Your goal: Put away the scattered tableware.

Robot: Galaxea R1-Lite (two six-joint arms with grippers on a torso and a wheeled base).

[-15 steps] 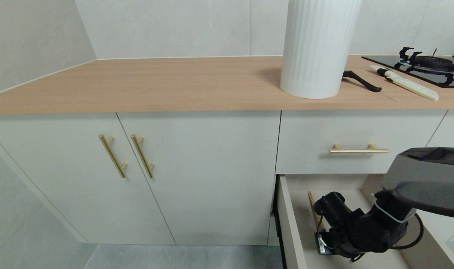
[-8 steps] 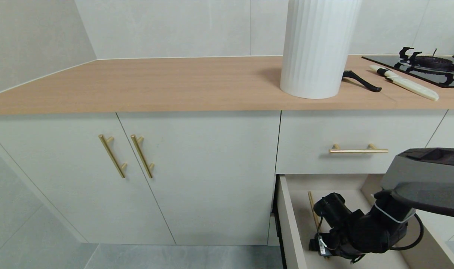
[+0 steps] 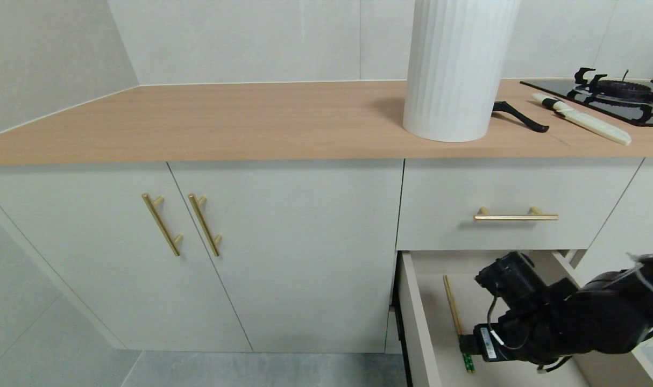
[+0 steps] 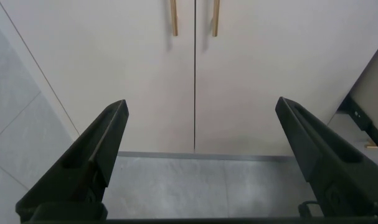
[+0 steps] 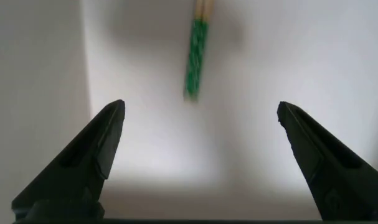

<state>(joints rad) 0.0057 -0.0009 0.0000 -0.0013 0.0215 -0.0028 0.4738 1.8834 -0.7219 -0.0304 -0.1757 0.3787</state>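
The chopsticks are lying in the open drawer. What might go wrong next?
1. The right gripper hangs open, low inside the drawer, just over the chopsticks. Lifting out carelessly might knock them or hit the drawer wall.
2. A knife lies on the counter by the stove. Grabbing it badly might let it slip.
3. The drawer stands pulled out, so an arm might bump it.

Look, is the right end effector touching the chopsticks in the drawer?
Apart. The right wrist view shows the right end effector open, with bare drawer floor between each finger and the green-tipped chopsticks.
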